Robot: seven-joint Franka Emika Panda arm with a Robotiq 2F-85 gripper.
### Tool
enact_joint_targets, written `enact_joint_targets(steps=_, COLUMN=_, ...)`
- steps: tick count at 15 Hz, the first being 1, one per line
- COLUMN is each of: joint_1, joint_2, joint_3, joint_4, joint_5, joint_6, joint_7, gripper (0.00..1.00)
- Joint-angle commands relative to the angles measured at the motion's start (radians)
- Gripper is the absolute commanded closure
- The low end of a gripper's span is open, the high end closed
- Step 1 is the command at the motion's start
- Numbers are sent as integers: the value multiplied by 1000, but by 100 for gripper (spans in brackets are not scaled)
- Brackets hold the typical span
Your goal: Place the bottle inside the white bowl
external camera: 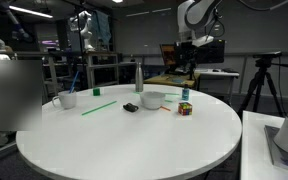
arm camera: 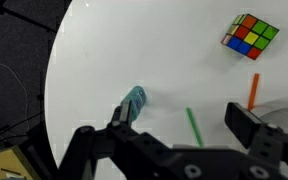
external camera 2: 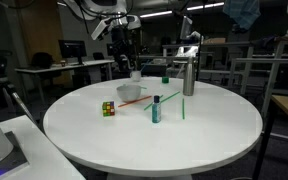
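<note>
Lab tabletop, arm poised: your gripper (arm camera: 179,118) hangs above the round white table (external camera 2: 214,130), its claw spread wide with nothing between the fingers. The bottle (external camera 2: 156,108), short and blue-topped, stands upright on the bare tabletop. It is near the white bowl (external camera 2: 131,93) but apart from it, and not inside it. The wrist view shows the bottle (arm camera: 134,100) from above. It sits close by one finger (arm camera: 122,115) rather than midway in the gap, so the claw is off-centre from its target.

A short green straw (arm camera: 192,125) lies on the table under the middle of the gap. An orange stick (arm camera: 252,90) and a Rubik's cube (arm camera: 250,33) lie further off, toward the other finger. In an exterior view, a tall grey bottle (external camera 2: 188,75) stands well behind the small one and plays no part here.

You appear to be in the approach, with the grasp not yet made and nothing of the placing done. The next move likely calls for a sideways shift until the bottle sits between the fingers. After that comes a straight descent so the pads straddle its blue body below the cap, then a firm close.

Coming down off-centre risks landing a finger on the cap and tipping the bottle. Once it is held, the carry to the bowl looks short. It needs only a lift high enough to clear the rim before you lower and let go.
</note>
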Motion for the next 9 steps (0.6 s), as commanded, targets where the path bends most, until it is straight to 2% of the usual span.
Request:
enact_joint_targets(steps=1, joint_1=2, joint_2=0, joint_3=-2, joint_4=1, joint_5=0, joint_6=-2, joint_7=-1, gripper=0)
enact_joint_targets(steps=4, joint_1=-3, joint_2=21, joint_3=-2, joint_4=8, joint_5=-36, joint_6=29, joint_7=15, gripper=0)
enact_joint_targets(steps=9, joint_1=1, joint_2=101, joint_3=-14, joint_4=53, joint_5=-46, joint_6=77, joint_7=-117, gripper=0)
